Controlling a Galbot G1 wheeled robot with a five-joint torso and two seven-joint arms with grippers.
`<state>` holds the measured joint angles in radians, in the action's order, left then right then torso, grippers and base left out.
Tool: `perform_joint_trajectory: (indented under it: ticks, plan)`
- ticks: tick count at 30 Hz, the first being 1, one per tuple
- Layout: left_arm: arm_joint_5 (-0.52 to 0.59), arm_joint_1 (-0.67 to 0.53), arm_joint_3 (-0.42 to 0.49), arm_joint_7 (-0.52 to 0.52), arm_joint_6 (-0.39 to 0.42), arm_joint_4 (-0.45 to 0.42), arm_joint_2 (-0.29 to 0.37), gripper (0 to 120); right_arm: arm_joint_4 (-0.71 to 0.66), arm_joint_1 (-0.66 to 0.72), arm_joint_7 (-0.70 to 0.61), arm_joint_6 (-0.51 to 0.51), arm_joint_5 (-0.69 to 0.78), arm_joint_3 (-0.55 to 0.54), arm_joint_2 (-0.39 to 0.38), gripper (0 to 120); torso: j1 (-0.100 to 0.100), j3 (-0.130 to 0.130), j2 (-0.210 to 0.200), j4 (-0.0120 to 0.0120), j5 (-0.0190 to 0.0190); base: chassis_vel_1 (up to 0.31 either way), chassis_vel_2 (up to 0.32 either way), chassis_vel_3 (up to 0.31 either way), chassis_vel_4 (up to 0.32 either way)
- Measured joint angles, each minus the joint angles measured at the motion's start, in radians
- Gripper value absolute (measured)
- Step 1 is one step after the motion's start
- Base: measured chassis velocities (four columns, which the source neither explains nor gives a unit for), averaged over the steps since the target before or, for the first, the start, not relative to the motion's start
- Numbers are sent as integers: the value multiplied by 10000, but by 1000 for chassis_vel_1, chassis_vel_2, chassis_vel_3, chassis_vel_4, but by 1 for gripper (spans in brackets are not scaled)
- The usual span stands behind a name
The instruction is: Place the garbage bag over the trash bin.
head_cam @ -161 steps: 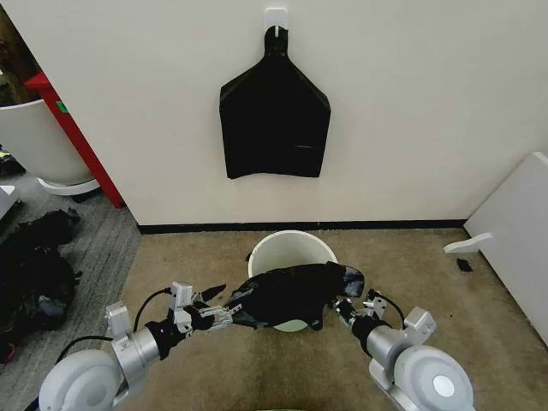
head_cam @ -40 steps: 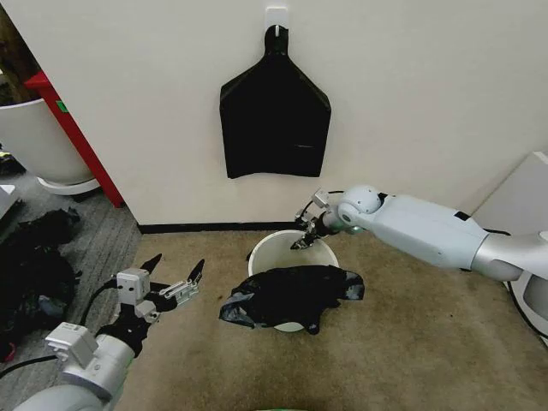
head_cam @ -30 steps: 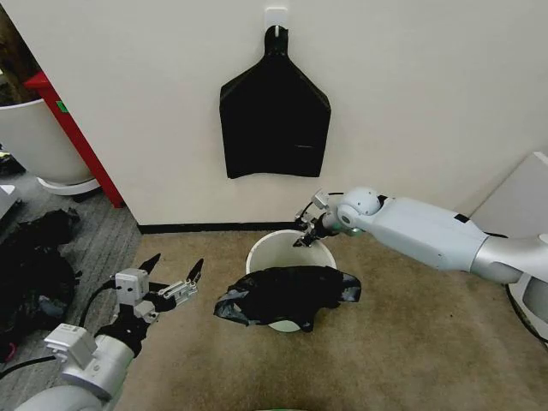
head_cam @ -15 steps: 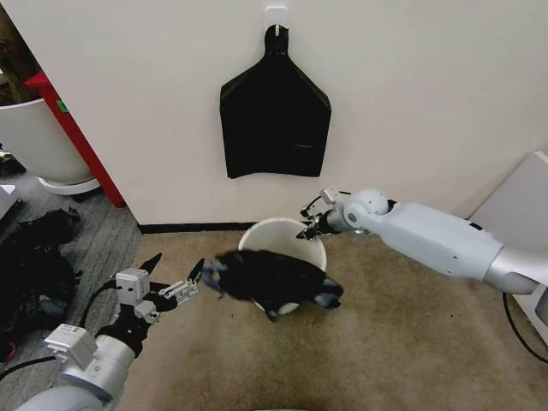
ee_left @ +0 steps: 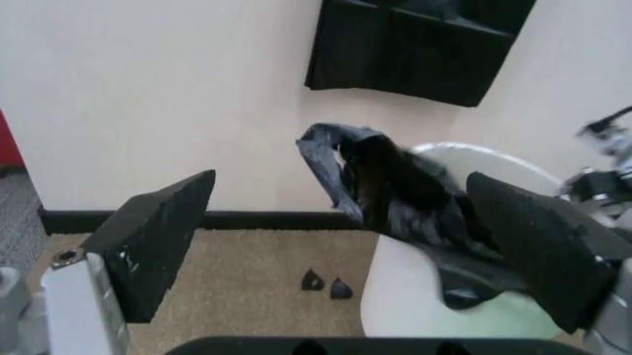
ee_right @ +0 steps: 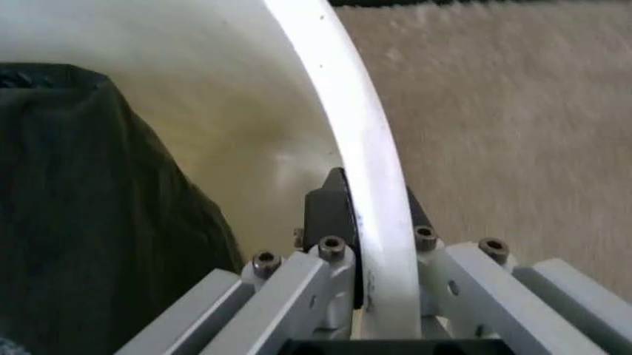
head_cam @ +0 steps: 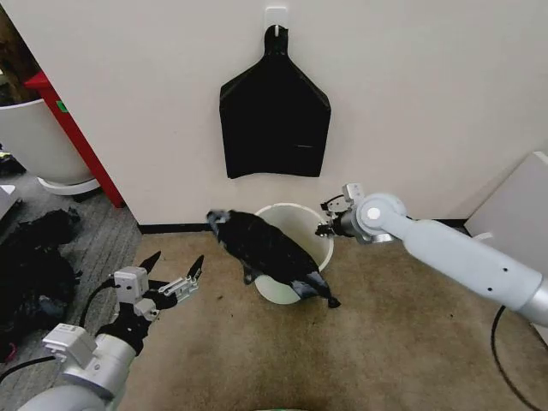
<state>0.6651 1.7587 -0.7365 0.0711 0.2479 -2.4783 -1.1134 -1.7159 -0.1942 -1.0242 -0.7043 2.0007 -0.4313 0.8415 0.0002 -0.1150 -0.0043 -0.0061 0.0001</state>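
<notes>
Since half a second ago the trash bin (head_cam: 295, 257) has swung round and tipped, and the garbage bag (head_cam: 265, 250) draped on it has slid from lying flat across the mouth to a slant, its high end now at ten o'clock of the rim and its low end hanging off at five o'clock. The right gripper (head_cam: 330, 219) has gone with the bin toward three o'clock and stays clamped on the rolled rim (ee_right: 371, 185): in the right wrist view one finger (ee_right: 331, 214) sits inside the wall and the other outside, rim between them. The bag lies across the bin from that grip, near it but not touching it.

The left gripper (head_cam: 171, 276) hovers at eight o'clock of the bin, jaws spread wide and empty, its dark pads (ee_left: 153, 237) framing bag and bin in the left wrist view.

The bag hides most of the bin's inside and its near wall; whether any of it is tucked over the rim I cannot tell. Up on the wall hangs a flat black bag bunch (head_cam: 274, 120).
</notes>
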Motion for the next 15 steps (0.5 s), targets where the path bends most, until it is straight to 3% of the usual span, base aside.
perform_joint_trajectory:
  ticks: [8, 15]
  plan:
    - [111, -315, 146, 63, -2, 322, 338, 100, -1281, -1997, -2484, 1999, 207, 1783, 326, 0, 0, 0, 0, 1, 1, 0, 0, 0, 0]
    - [164, -584, 409, 81, 31, 608, 599, 100, -1823, -3319, -3110, 2961, -731, 2311, 533, 0, 0, 0, 0, -2, 1, 0, 0, 0, 0]
